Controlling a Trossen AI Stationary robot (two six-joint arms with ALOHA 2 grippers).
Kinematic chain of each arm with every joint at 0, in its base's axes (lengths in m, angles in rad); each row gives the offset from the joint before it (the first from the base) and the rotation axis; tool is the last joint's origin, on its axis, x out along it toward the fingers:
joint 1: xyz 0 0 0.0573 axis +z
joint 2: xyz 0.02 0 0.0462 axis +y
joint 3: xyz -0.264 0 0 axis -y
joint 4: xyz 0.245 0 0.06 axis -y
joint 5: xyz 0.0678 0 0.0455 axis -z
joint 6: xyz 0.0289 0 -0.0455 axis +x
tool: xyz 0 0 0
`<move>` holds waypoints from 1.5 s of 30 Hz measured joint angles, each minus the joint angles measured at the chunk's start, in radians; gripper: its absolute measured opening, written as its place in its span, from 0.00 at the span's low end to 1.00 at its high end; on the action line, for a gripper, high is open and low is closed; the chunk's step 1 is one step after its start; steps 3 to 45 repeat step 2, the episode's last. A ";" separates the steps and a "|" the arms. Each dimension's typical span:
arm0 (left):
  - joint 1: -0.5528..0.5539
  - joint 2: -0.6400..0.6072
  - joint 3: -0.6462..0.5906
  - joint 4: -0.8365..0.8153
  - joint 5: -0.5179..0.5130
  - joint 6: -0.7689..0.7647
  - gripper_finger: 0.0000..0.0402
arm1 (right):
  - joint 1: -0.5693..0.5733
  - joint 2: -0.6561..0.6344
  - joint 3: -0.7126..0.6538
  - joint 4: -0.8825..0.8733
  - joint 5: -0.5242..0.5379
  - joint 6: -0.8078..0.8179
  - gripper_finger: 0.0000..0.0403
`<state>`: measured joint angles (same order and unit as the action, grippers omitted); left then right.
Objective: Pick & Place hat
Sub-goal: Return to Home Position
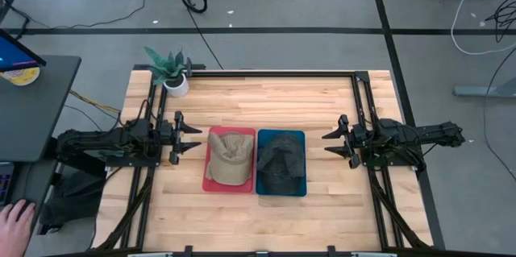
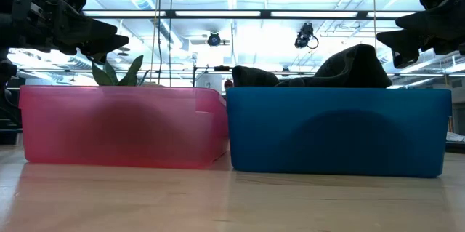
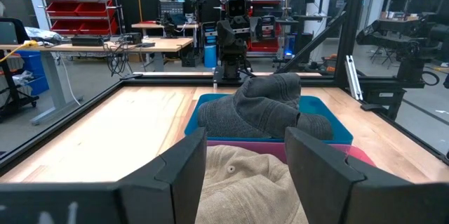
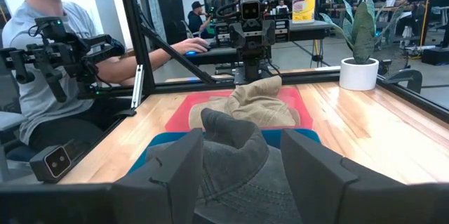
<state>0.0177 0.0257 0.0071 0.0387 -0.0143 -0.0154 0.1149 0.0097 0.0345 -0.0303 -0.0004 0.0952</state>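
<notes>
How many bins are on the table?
2. The red bin sits on the table on the left gripper's side, with brown hat cloth inside. The blue bin stands beside it, on the right gripper's side, holding dark hat cloth.

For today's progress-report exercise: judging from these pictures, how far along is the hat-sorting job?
Done: a brown cap lies in the red bin, a black cap in the blue bin. In hand: nothing; the left claw and right claw hang open and empty either side of the bins. Left: probably only parking the arms, since no cap lies on the table.
</notes>
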 joint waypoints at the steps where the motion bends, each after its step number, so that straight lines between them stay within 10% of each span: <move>1: 0.000 0.000 0.000 0.000 0.000 0.000 0.49 | 0.000 0.000 0.000 0.000 0.000 0.000 0.49; 45: 0.000 0.000 0.000 0.000 0.000 0.000 0.49 | 0.000 0.000 0.000 0.000 0.000 0.000 0.49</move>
